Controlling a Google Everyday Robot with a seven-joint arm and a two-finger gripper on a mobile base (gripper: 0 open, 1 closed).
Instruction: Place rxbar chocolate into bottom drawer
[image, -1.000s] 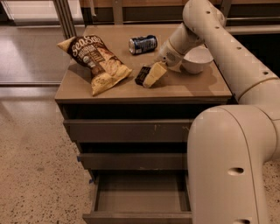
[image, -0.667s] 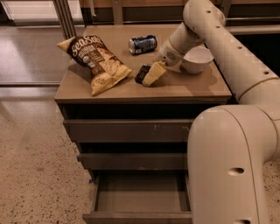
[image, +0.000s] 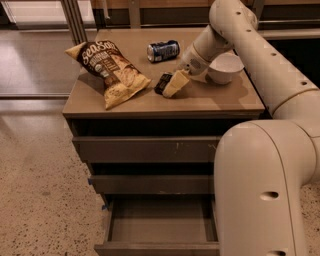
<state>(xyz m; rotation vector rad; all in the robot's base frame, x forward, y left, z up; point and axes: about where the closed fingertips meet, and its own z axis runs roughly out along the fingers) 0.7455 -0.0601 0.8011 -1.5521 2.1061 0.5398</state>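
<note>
**Gripper down at the chocolate bar, bottom drawer open**

From where I stand, the small flat rxbar chocolate in its dark black-brown wrapper (image: 162, 83) lies on the tan top of the grey-brown cabinet (image: 210, 102), near the middle and towards the front. The robot's cream-coloured arm (image: 260, 55) reaches in from the right and bends down to it. The pale, wedge-shaped gripper (image: 175, 84) is set right against the bar's right side, touching it. The bar shows to the left of the gripper's tip, and its near end is hidden behind the tip. Whether the gripper is open or clamped on the bar, I cannot tell from this side.

Just behind the bar, a blue soda can (image: 163, 50) lies on its side. To the left, a large tan-and-brown chip bag (image: 112, 72) is sprawled across the top, with its lower corner near the bar. A round white bowl (image: 226, 67) sits to the right, close beside the robot's wrist.

Below the top, the upper drawer (image: 145, 149) and the middle drawer (image: 150, 184) each stand a little way out. The bottom drawer (image: 155, 248), a shallow grey-brown box, is pulled out much further, with its bare inside in plain view. The bar is well apart from it, up on the cabinet top.
</note>
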